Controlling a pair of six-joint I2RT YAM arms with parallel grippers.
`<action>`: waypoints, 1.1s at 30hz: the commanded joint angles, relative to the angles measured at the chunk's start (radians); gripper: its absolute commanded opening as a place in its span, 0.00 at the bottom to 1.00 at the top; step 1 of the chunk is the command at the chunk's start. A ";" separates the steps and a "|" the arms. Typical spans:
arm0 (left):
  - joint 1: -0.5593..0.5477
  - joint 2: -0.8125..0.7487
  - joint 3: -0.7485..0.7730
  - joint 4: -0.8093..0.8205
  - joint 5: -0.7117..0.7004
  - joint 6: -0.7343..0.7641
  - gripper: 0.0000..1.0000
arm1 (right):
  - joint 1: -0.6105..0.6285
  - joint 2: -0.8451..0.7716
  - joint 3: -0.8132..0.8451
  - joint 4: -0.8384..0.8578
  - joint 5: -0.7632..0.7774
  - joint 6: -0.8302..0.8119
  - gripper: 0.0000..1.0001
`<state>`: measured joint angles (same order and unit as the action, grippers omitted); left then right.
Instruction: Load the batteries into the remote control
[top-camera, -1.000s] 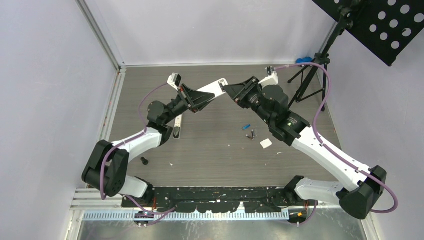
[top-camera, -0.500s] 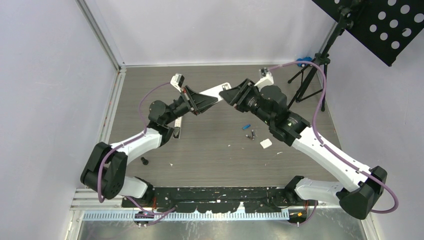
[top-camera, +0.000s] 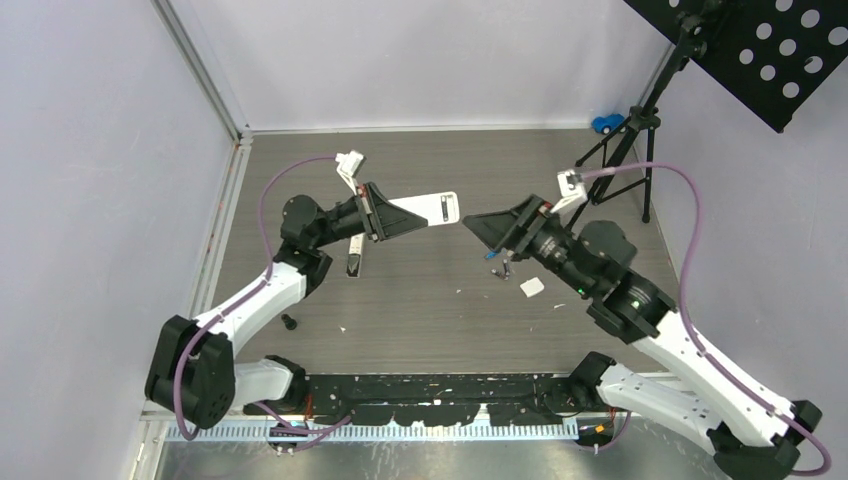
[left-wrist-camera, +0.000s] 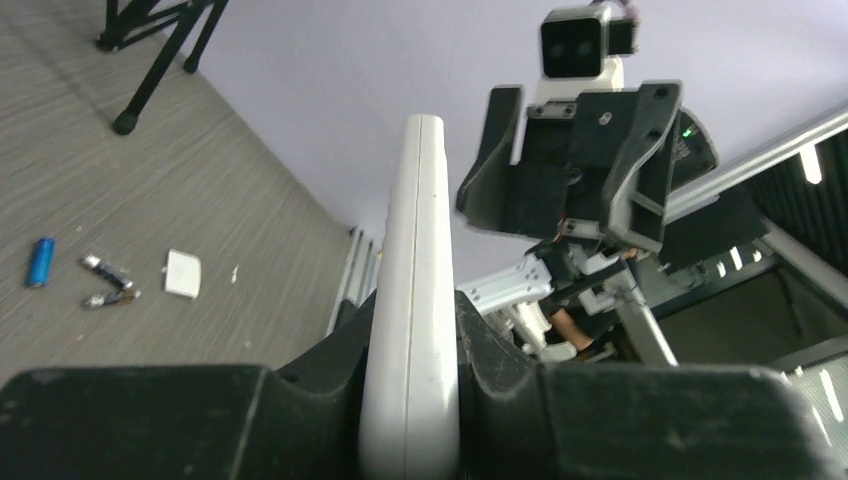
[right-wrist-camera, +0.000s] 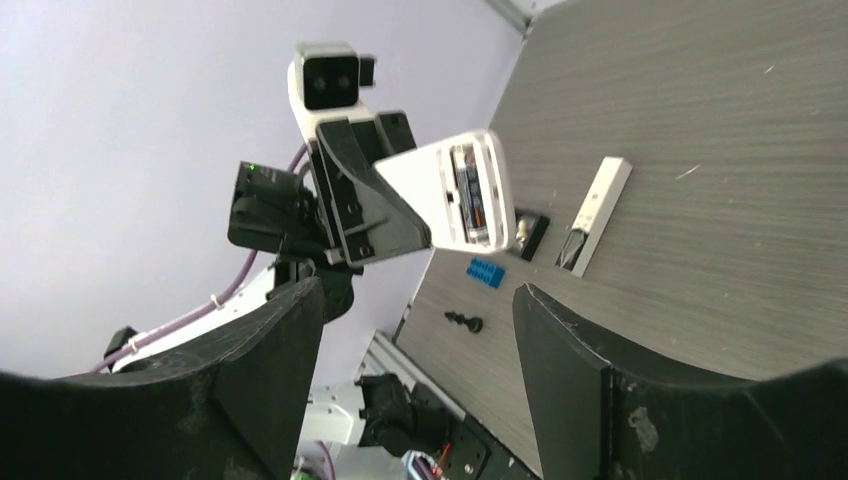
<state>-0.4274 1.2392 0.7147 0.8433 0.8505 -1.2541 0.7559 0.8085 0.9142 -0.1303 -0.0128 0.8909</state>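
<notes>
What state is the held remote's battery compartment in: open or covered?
Open: the right wrist view shows the white remote with its compartment uncovered. A white piece, possibly the cover, lies on the table.

wht remote, gry woodgrain table, blk stand
</notes>
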 joint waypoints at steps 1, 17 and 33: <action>0.003 -0.066 0.041 -0.136 0.098 0.222 0.00 | 0.002 -0.101 -0.022 -0.055 0.162 -0.023 0.73; -0.002 -0.196 0.009 -0.329 0.134 0.423 0.00 | -0.068 0.271 0.092 -0.565 0.505 -0.005 0.54; -0.002 -0.184 -0.041 -0.363 0.059 0.422 0.00 | -0.250 0.678 0.033 -0.343 0.230 -0.138 0.46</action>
<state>-0.4278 1.0550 0.6647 0.4522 0.9310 -0.8532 0.5228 1.4418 0.9405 -0.5941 0.2974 0.7841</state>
